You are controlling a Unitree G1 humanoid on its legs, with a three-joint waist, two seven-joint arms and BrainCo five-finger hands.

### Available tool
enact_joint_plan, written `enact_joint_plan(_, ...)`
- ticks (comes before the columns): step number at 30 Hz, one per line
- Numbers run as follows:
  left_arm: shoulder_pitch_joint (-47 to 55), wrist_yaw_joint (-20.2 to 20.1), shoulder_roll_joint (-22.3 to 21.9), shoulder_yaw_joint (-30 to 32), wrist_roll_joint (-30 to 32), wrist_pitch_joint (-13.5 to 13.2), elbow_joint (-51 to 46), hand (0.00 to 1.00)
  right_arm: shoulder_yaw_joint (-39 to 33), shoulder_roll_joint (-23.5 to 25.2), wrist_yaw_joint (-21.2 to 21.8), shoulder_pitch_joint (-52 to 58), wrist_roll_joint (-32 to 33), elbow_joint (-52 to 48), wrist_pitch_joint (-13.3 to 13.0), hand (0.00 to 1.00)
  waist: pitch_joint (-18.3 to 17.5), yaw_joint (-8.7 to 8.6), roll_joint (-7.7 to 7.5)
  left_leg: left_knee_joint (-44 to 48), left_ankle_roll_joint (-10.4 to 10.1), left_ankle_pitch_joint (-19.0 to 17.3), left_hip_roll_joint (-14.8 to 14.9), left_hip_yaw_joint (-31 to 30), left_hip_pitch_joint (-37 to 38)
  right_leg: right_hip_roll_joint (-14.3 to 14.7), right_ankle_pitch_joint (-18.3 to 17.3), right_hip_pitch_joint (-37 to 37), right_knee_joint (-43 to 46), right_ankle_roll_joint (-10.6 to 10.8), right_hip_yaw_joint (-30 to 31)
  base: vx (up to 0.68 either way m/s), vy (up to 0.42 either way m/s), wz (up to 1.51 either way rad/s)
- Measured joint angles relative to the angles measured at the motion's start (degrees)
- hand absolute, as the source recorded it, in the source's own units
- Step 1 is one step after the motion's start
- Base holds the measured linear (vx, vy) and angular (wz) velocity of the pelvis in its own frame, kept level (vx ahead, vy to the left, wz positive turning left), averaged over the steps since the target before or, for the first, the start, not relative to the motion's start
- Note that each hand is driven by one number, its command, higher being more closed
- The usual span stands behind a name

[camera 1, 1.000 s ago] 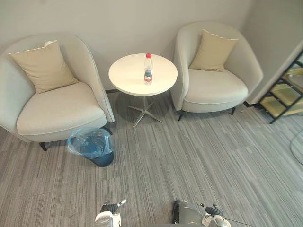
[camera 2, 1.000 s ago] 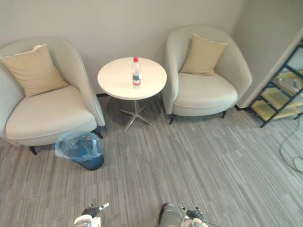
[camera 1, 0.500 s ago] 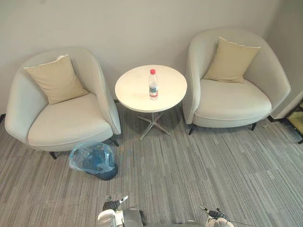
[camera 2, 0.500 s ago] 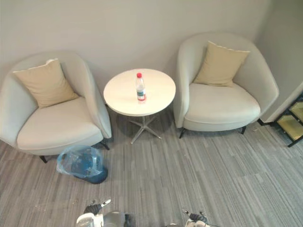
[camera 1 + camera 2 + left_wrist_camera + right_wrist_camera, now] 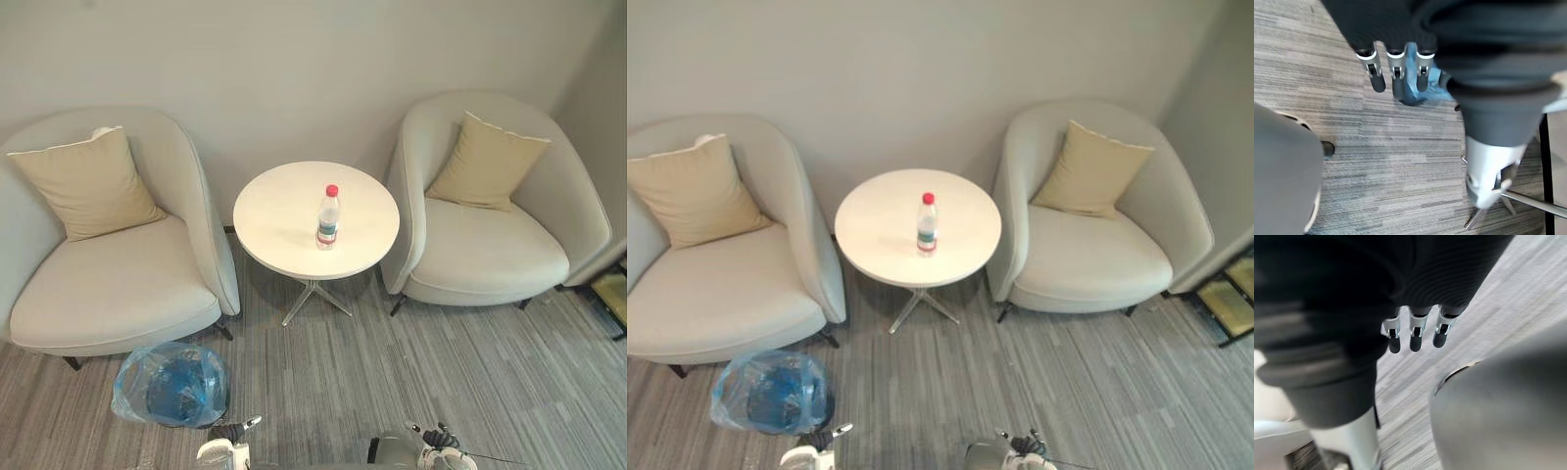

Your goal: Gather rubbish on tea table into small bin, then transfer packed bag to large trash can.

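- Roughly centred, a round white tea table (image 5: pixel 284 211) stood by the wall between the left armchair (image 5: pixel 118 294) and the right armchair (image 5: pixel 485 250).
- Plastic water bottle (image 5: pixel 328 217) (red cap, label band) stood upright near the tabletop's middle.
- Small bin (image 5: pixel 184 384), lined with a blue plastic bag (image 5: pixel 132 387), sat on the grey striped carpet (image 5: pixel 441 362) just in front of the left armchair.
- Tan cushion (image 5: pixel 83 186) leaned on the left backrest, and another tan cushion (image 5: pixel 485 162) on the right one.
- Left hand (image 5: pixel 1396 78) hung low over the carpet, fingers straight, loose, side by side, holding nothing; the blue bag showed past its fingertips.
- Right hand (image 5: pixel 1413 335) hung the same way, fingers relaxed, empty.
- Both hands were well apart from the bottle.
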Motion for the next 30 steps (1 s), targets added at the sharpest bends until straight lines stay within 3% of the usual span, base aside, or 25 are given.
enact_joint_plan(1, -0.1, 0.2, -0.1, 0.9, 0.4, -0.1, 0.4, 0.00, 0.1, 0.2, 0.3, -0.1, 0.0, 0.7, 0.0, 0.00, 0.2, -0.08, -0.56, 0.0, -2.5, -2.0, 0.0, -1.5, 1.1, 1.6, 4.7, 1.3, -6.6, -1.8, 2.2, 0.29, -0.191, 0.15)
enact_joint_plan(2, 0.0, 0.1, -1.1, 1.7, 0.3, 0.0, 0.4, 0.00, -0.2, -1.0, 0.3, -0.8, 0.0, 1.0, 0.0, 0.00, 0.6, 0.27, 1.75, -0.1, -2.6, -2.1, 1.7, -1.9, 1.6, 3.1, 4.8, 2.0, -6.4, -2.2, 2.1, 0.42, -0.302, 0.05)
enact_joint_plan(4, -0.1, 0.1, -3.5, 2.8, 0.5, -0.1, 0.5, 0.00, -0.3, -2.0, 0.4, -1.5, 0.1, 1.5, -0.1, 0.00, 0.8, 0.16, 3.47, 0.5, -2.8, -2.0, 3.3, -2.8, 1.6, 4.7, 1.1, 1.5, -4.9, -3.3, 1.9, 0.28, -0.206, -0.13)
enact_joint_plan(6, 0.0, 0.0, -3.8, 2.8, 0.7, 0.0, 0.6, 0.00, -0.3, -2.1, 0.3, -1.6, 0.1, 1.9, -0.2, 0.00, 0.3, -0.33, 4.11, 3.1, -3.6, -1.4, 4.6, -3.6, 1.1, 5.3, -1.1, 2.8, -4.7, -3.9, 0.6, 0.29, -0.231, 0.21)
enact_joint_plan(8, -0.1, -0.3, -3.9, 2.8, 0.8, 0.0, -0.1, 0.00, -0.3, -2.1, 0.3, -1.1, 0.1, 2.3, -0.2, 0.00, 0.3, -0.51, 3.94, 11.3, -4.5, -0.9, 6.0, -5.2, -2.5, 5.4, -1.6, 6.1, -7.2, -4.3, -1.6, 0.27, -0.225, 0.56)
enact_joint_plan(10, -0.2, -0.6, -3.8, 2.8, 0.8, -0.1, -1.8, 0.00, -0.2, -2.1, 0.2, -0.4, 0.3, 2.5, -0.1, 0.00, 0.4, -0.09, 3.74, 28.5, -7.3, 1.0, 8.5, -5.1, -10.7, 5.5, -1.3, 11.7, -12.3, -4.8, -4.1, 0.21, -0.142, 0.61)
enact_joint_plan(13, 0.4, -0.8, -3.7, 2.8, 0.7, -0.6, -3.0, 0.00, 0.9, -2.3, 0.1, -0.3, 0.3, 3.2, 0.0, 0.00, 0.4, 0.47, 3.56, 33.7, -5.8, -0.8, 9.8, -0.8, -14.9, 5.3, -0.5, 16.6, -16.4, -5.0, -5.0, 0.16, -0.011, 0.07)
enact_joint_plan(16, 0.4, -0.8, -3.7, 2.7, 0.2, -1.1, -3.4, 0.00, 1.2, -2.4, 0.0, -0.4, 0.9, 3.4, 0.0, 0.00, 0.4, 0.60, 3.38, 25.3, -4.9, -2.4, 8.4, 0.4, -18.0, 4.6, 0.4, 18.5, -18.3, -3.7, -4.0, 0.15, 0.124, -0.20)
enact_joint_plan(17, 0.2, -0.7, -3.8, 2.6, 0.1, -1.1, -3.3, 0.00, 1.3, -2.5, -0.1, -0.3, 1.7, 3.1, 0.0, 0.00, 0.3, 0.62, 3.60, 14.2, -4.2, 1.7, 7.7, 0.0, -18.4, 4.6, 0.6, 18.5, -18.4, -2.5, -3.2, 0.14, 0.196, -0.23)
enact_joint_plan(18, 0.0, -0.7, -3.0, 2.6, -0.1, -1.2, -3.1, 0.00, 2.5, -2.3, -0.2, -0.1, 1.9, 3.1, 0.2, 0.00, -0.4, 1.18, 2.38, 11.8, -3.5, 3.2, 5.4, 0.2, -17.4, 3.8, 0.8, 18.4, -19.1, -0.8, -1.3, 0.13, 0.184, -0.15)
enact_joint_plan(21, -0.2, -0.8, -1.7, 2.6, -0.1, -1.2, -2.8, 0.00, 3.6, -0.7, -0.2, 1.0, 1.8, 3.1, 0.3, 0.00, -1.7, 0.79, -0.55, 8.5, -2.1, 4.2, 2.2, 0.9, -16.3, 1.6, 1.6, 18.7, -22.5, 0.4, 0.7, 0.15, 0.212, 0.04)
enact_joint_plan(23, -0.3, -0.8, -1.2, 2.6, -0.1, -1.2, -2.0, 0.00, 4.5, -0.3, -0.2, 1.1, 1.8, 3.1, 0.2, 0.00, -2.1, 0.86, -1.10, 7.0, -1.9, 4.3, 1.1, 1.6, -14.6, 1.0, 1.9, 19.9, -23.5, 0.7, 2.0, 0.08, 0.136, -0.12)
enact_joint_plan(30, -1.0, -1.0, -1.0, 1.1, 0.6, -1.2, 0.2, 0.00, 5.8, -0.7, -0.3, 1.1, 1.8, 2.3, 0.1, 0.00, -2.8, 0.84, -0.86, 3.0, -1.2, 5.4, -0.3, 1.7, -12.2, 0.8, 2.3, 20.6, -25.4, 1.4, 2.6, 0.03, 0.038, -0.05)
